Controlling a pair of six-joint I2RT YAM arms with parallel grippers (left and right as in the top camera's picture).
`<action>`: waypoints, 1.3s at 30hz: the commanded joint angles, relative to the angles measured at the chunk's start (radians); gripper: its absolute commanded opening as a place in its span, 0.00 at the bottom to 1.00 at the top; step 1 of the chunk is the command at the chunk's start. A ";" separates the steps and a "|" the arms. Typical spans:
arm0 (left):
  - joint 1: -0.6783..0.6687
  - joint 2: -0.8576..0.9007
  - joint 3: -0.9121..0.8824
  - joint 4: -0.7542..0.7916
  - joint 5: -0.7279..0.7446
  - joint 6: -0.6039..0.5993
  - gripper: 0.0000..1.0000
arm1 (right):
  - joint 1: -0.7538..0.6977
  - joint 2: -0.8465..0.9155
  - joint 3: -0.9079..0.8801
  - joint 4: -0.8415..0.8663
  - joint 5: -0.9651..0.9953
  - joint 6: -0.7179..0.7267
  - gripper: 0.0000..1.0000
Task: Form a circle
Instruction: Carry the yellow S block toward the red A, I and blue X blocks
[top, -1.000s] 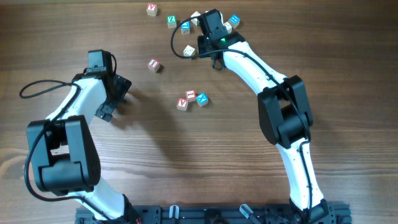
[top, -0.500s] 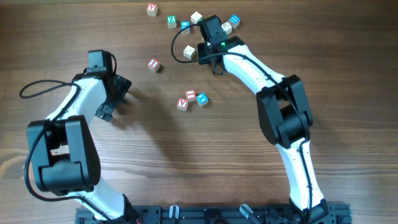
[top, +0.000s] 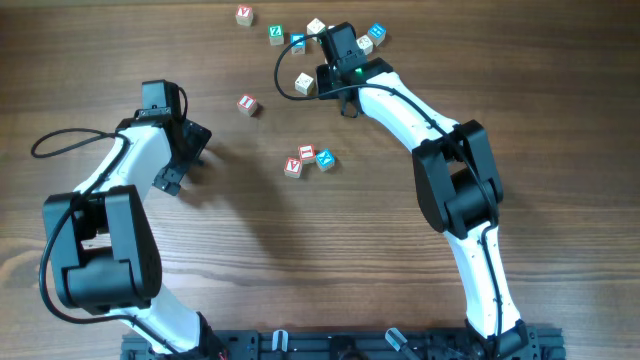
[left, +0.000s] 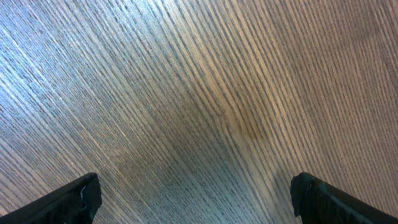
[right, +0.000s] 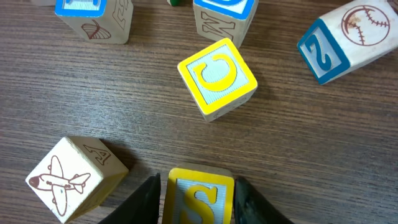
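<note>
At surface (top: 150, 30) far edge, right claw (right: 198, 182), narrower than a second ago, straddles yellow S cube (right: 199, 202); left claw (left: 193, 190) idle, spread wide; circle (top: 308, 155), three cubes so far, waits centrally.

Grained matt wooden table (left: 205, 74), painted wooden blocks (right: 217, 78)

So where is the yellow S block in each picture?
Overhead: out of sight under the right gripper, top centre.
Left wrist: not in it, only table.
Right wrist: S block at bottom centre, between the fingers.
Shared landmark: the right gripper, seen in overhead and right wrist.
</note>
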 joint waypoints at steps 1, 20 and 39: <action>0.003 0.011 -0.006 0.000 -0.016 -0.002 1.00 | -0.003 -0.029 -0.007 -0.009 0.021 0.005 0.32; 0.003 0.011 -0.006 0.000 -0.016 -0.002 1.00 | -0.003 -0.630 -0.006 -0.436 -0.078 0.001 0.29; 0.003 0.011 -0.006 0.000 -0.016 -0.002 1.00 | 0.235 -0.626 -0.592 -0.365 -0.229 0.014 0.29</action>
